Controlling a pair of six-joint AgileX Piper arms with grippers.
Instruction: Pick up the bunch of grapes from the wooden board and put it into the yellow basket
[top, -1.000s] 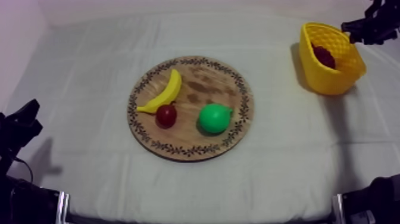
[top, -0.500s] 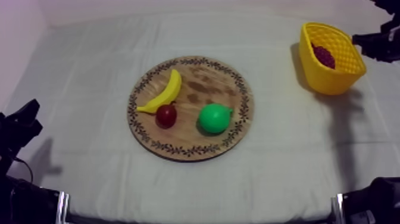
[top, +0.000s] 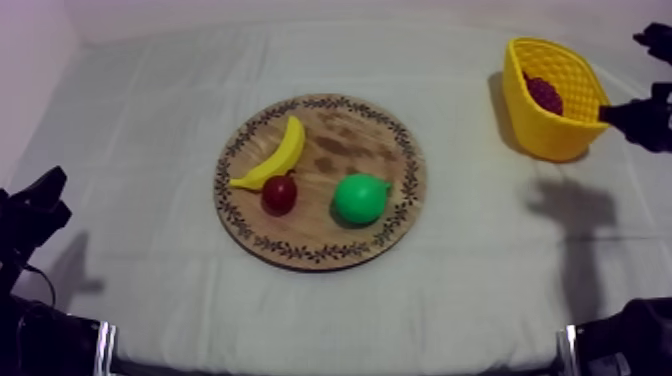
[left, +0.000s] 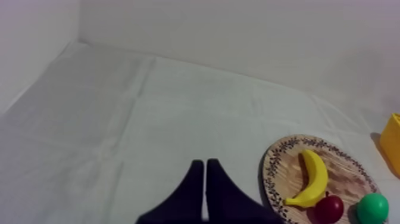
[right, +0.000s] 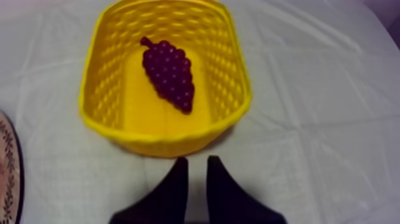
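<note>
The dark purple bunch of grapes (right: 168, 73) lies on the floor of the yellow basket (right: 105, 83), also seen as grapes (top: 543, 93) in the basket (top: 560, 135) at the far right of the table. My right gripper (right: 197, 162) hovers just outside the basket's near rim, its fingers slightly apart and holding nothing; from above, the right gripper (top: 612, 113) is beside the basket's right wall. My left gripper (left: 205, 164) is shut into a narrow wedge over bare cloth, left of the wooden board (left: 286, 156). In the top view the left gripper (top: 40, 208) rests low at the left.
The round wooden board (top: 390, 135) in the middle of the table carries a banana (top: 277, 155), a small red fruit (top: 279, 194) and a green pear (top: 360, 198). Open cloth stretches between board and basket and along the front.
My right arm has drawn back from above the basket's far rim, moving nearer and to the right. The grapes stay in the basket. The left arm has not moved.
</note>
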